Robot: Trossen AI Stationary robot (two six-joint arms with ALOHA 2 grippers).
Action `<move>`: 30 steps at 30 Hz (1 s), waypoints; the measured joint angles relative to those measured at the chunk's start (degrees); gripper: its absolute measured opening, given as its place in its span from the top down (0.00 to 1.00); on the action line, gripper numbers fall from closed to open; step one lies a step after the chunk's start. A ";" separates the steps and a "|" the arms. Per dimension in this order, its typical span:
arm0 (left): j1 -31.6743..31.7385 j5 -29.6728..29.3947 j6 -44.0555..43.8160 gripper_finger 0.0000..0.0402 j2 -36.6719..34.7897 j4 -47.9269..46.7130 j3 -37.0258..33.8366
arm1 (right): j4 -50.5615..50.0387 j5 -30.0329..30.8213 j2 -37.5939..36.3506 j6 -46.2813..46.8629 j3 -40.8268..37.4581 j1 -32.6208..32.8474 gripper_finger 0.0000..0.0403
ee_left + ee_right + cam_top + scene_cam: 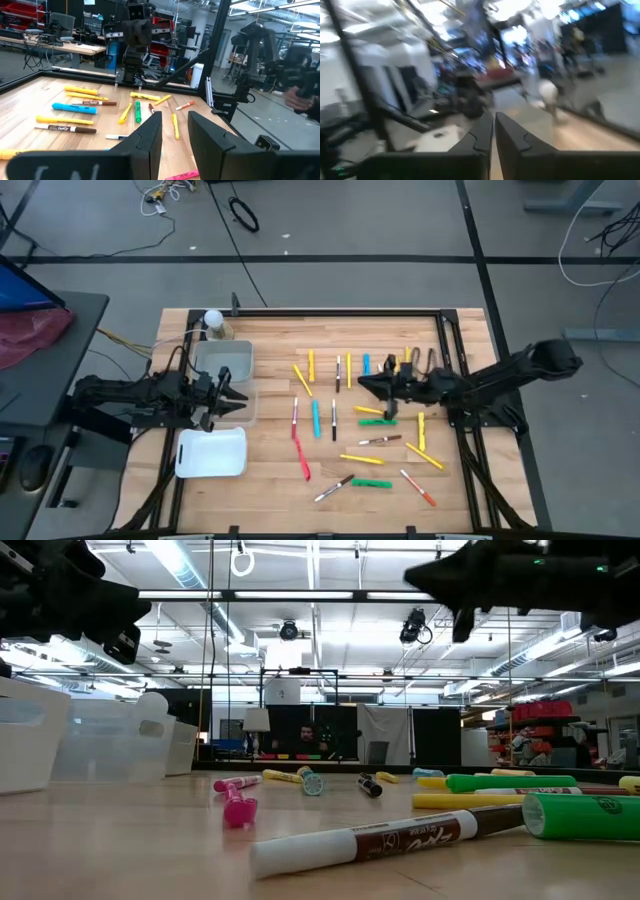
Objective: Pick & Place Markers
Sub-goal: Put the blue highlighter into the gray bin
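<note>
Markers (362, 442) spread over the wooden table (270, 480), right hand (366, 384) up above them – fingers pressed together, holding nothing, left hand (236, 396) apart, fingers spread – over clear bins (224, 360).

Bright ceiling strip lights, soft shadows; the right wrist view is smeared, probably motion blur.

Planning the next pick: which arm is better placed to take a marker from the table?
Probably the right. Its pincer hangs over the scattered markers, fingers nearly together. The left pincer hangs open over the clear bins, off to the side of the markers.
</note>
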 joint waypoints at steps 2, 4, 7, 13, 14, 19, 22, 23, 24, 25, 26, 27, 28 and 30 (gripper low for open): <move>-0.01 0.00 0.00 0.75 -0.01 0.01 0.01 | -5.52 2.94 2.69 1.64 3.30 -0.01 0.94; 0.01 0.00 0.00 0.75 0.01 0.01 0.01 | -14.37 4.29 4.98 2.83 7.53 -0.01 0.94; 0.01 0.00 0.00 0.75 -0.02 -0.01 0.00 | -32.26 6.41 7.29 4.05 14.98 0.06 0.93; 0.01 0.00 0.00 0.75 0.01 -0.01 -0.01 | -69.90 14.67 9.93 9.93 28.85 -2.83 0.81; -0.01 0.00 0.00 0.75 0.01 -0.06 0.00 | -74.74 15.22 9.97 12.84 30.42 -3.94 0.77; 0.01 0.00 0.00 0.75 0.01 -0.16 -0.01 | -87.96 11.66 10.36 27.32 32.12 -9.58 0.55; -0.01 0.00 0.00 0.75 0.01 -0.10 -0.02 | -91.74 8.29 11.97 31.46 32.09 -11.89 0.44; -0.01 0.00 0.00 0.75 0.01 -0.06 0.00 | -91.98 7.32 12.70 31.64 32.06 -12.51 0.42; -0.01 0.00 0.00 0.75 -0.02 -0.02 0.00 | -91.51 6.41 13.55 31.70 32.06 -12.99 0.39; 0.01 0.00 0.00 0.75 0.00 -0.05 -0.01 | -91.02 5.34 14.54 31.76 32.06 -13.41 0.38; 0.01 0.00 0.00 0.75 0.01 -0.05 -0.01 | -90.95 4.42 15.61 31.95 32.06 -13.69 0.37; -0.01 0.00 0.00 0.75 0.00 -0.05 -0.01 | -90.91 3.74 16.85 32.61 32.06 -13.88 0.37; -0.01 0.00 0.00 0.75 0.01 -0.05 0.00 | -91.08 3.47 18.10 33.28 32.06 -13.99 0.37; -0.01 0.00 0.00 0.75 0.01 -0.03 -0.02 | -91.94 3.45 20.40 34.78 32.06 -14.04 0.38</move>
